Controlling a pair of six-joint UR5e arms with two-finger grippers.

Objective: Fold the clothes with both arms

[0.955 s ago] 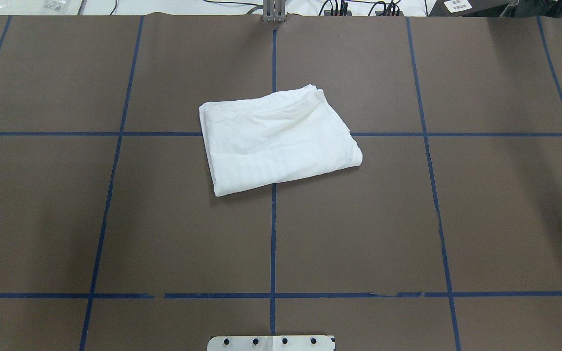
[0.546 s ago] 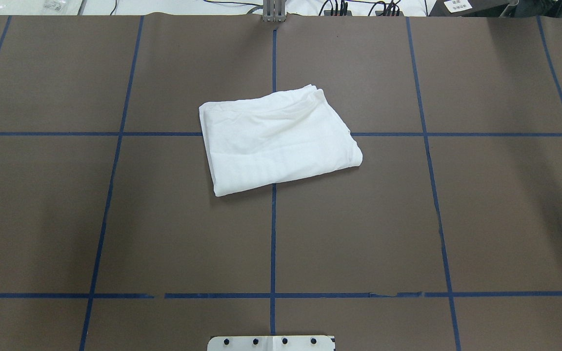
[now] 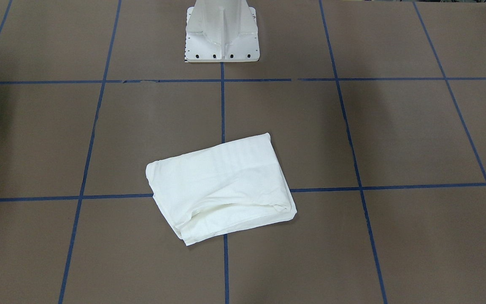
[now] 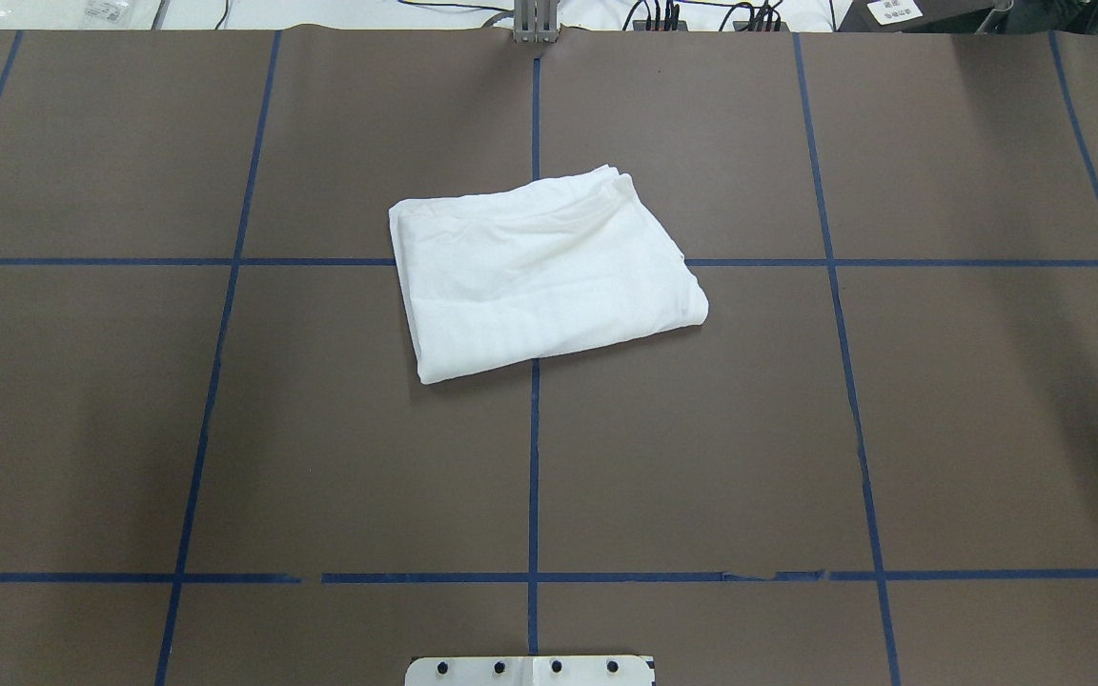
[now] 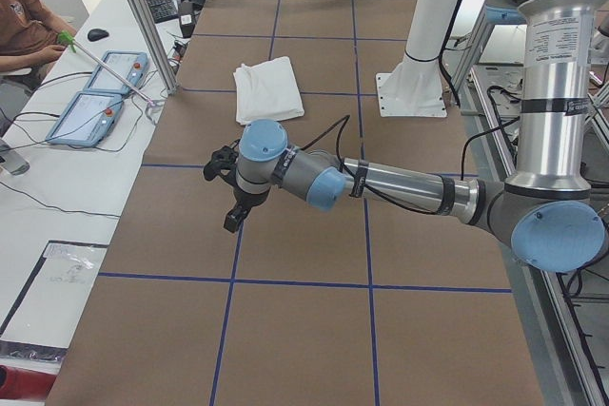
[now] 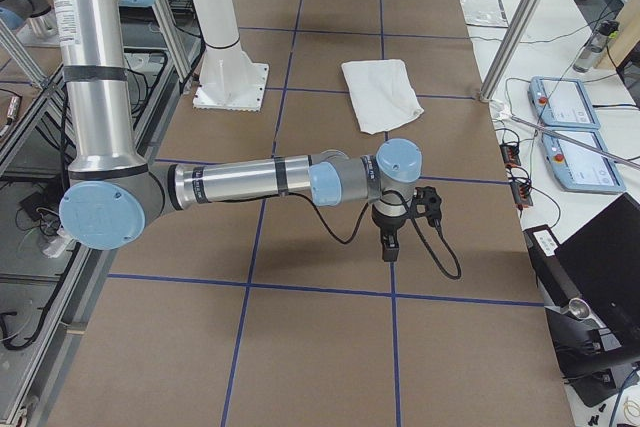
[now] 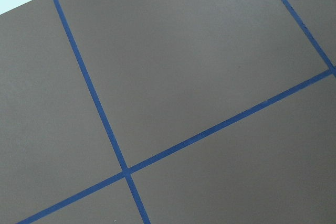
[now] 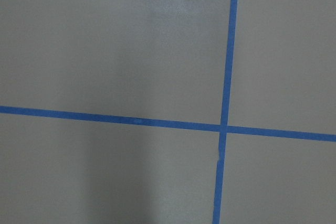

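Observation:
The white T-shirt (image 4: pixel 539 281) lies folded into a rough rectangle near the middle of the brown table; it also shows in the front view (image 3: pixel 222 188) and small in the side views (image 5: pixel 268 87) (image 6: pixel 380 92). No text, collar or label shows. Both arms are away from it, at the table's ends. The left gripper (image 5: pixel 233 221) hangs over bare table in the left side view; the right gripper (image 6: pixel 390 247) does the same in the right side view. I cannot tell whether either is open or shut. Both wrist views show table and blue tape, the left one also a white surface beyond the table's edge.
The white pedestal base (image 3: pixel 222 33) stands at the robot's edge (image 4: pixel 530 672). Blue tape lines (image 4: pixel 534 476) divide the table. Control tablets (image 5: pixel 95 106) (image 6: pixel 570 107) lie on side benches. A person (image 5: pixel 24 26) sits at the far bench.

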